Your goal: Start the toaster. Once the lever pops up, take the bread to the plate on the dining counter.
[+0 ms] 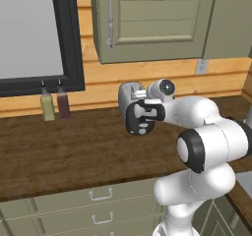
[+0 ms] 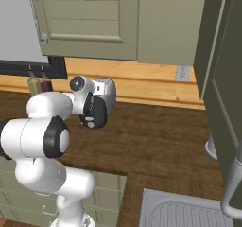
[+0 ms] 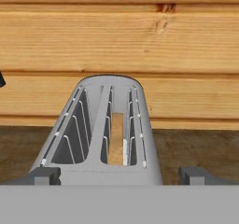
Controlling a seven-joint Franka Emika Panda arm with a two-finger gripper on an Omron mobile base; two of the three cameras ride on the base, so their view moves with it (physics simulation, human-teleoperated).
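The silver toaster stands on the wooden countertop against the plank wall, its black end panel facing me. A tan slice of bread sits low in one slot; the other slot is empty. My gripper hovers at the toaster's near end, just above the top. It is open, its fingertips spread narrower than the toaster, with nothing between them. I cannot pick out the lever on the panel. The plate and the dining counter are out of view.
Two bottles stand by the window, left of the toaster. A wall cabinet hangs above. A sink with a faucet lies to the right, and a tall cabinet closes that side.
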